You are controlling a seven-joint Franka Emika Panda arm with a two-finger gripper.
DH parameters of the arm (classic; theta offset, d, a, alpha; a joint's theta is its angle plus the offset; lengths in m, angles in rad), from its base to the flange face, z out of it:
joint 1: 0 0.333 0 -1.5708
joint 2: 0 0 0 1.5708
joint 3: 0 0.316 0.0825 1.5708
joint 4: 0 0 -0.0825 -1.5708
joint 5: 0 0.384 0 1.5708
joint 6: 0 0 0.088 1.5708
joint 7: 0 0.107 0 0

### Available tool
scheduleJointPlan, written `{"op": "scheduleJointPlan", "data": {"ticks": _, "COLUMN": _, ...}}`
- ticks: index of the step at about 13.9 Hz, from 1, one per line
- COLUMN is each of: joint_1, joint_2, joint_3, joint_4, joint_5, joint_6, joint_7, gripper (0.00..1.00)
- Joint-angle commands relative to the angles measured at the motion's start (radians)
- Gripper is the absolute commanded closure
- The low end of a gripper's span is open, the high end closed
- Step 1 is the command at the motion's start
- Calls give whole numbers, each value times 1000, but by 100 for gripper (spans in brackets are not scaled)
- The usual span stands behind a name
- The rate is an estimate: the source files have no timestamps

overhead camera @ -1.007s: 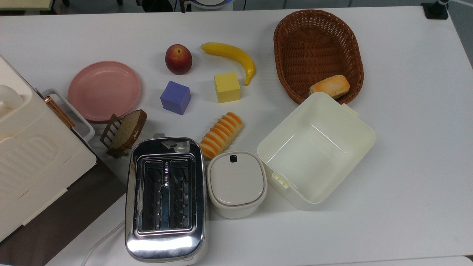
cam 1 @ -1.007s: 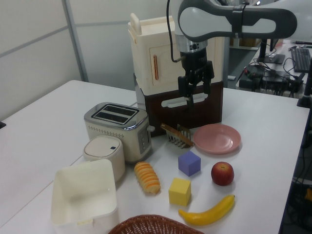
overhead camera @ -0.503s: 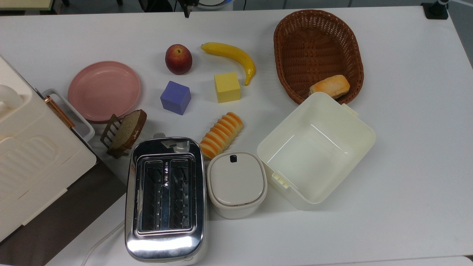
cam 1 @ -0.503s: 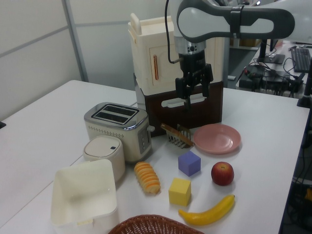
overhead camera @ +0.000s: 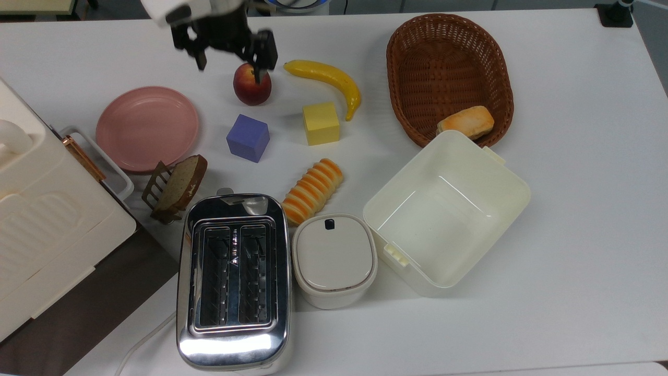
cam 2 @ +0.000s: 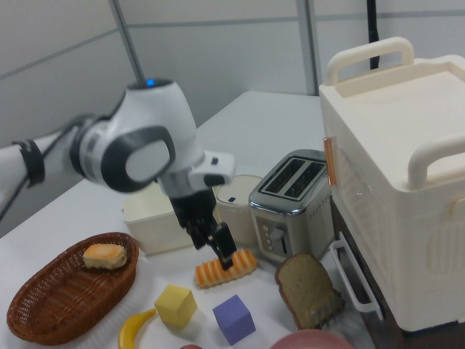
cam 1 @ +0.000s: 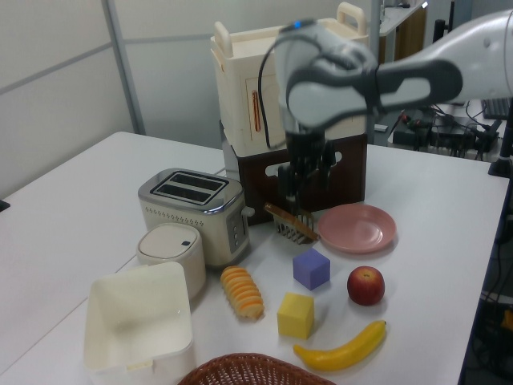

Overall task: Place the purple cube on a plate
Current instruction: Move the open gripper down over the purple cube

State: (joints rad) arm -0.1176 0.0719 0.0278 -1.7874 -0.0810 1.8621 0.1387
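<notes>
The purple cube [overhead camera: 248, 138] [cam 1: 311, 268] [cam 2: 234, 318] rests on the white table between the peach and the toaster. To the top view's left of it lies the pink plate [overhead camera: 147, 128] [cam 1: 357, 228] [cam 2: 312, 339], with nothing on it. My gripper [overhead camera: 229, 68] [cam 1: 300, 191] [cam 2: 213, 247] hangs in the air, open and holding nothing. In the top view it is past the cube toward the top edge, and one finger overlaps the peach. It touches neither the cube nor the plate.
A peach [overhead camera: 249, 90], banana [overhead camera: 329, 78] and yellow cube [overhead camera: 320, 123] lie close to the purple cube. A toast rack [overhead camera: 177, 184], striped bread [overhead camera: 312, 190], toaster [overhead camera: 233, 277], lidded pot [overhead camera: 334, 258], cream tub [overhead camera: 446, 209] and wicker basket [overhead camera: 449, 68] ring the area. A large cream box [overhead camera: 42, 219] stands at the top view's left.
The arm has swung in from the top view's upper edge and now hangs over the peach area. In the left view it has dropped lower, toward the table.
</notes>
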Motion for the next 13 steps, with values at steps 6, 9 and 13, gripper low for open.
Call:
{"op": "scheduleJointPlan", "data": {"ticks": 6, "joint_1": -4, "joint_2": 98, "joint_3": -31, "joint_4": -179, "joint_5": -79, "joint_6": 265, "joint_7": 21, "gripper": 0}}
{"op": "scheduleJointPlan", "data": {"ticks": 9, "joint_1": 3, "joint_2": 152, "joint_3": -31, "joint_4": -181, "joint_5": -79, "joint_6": 330, "joint_7": 21, "gripper": 0}}
{"op": "scheduleJointPlan", "data": {"ticks": 13, "joint_1": 15, "joint_2": 161, "joint_3": -31, "joint_4": -179, "joint_5": -79, "joint_6": 347, "joint_7": 19, "gripper": 0}}
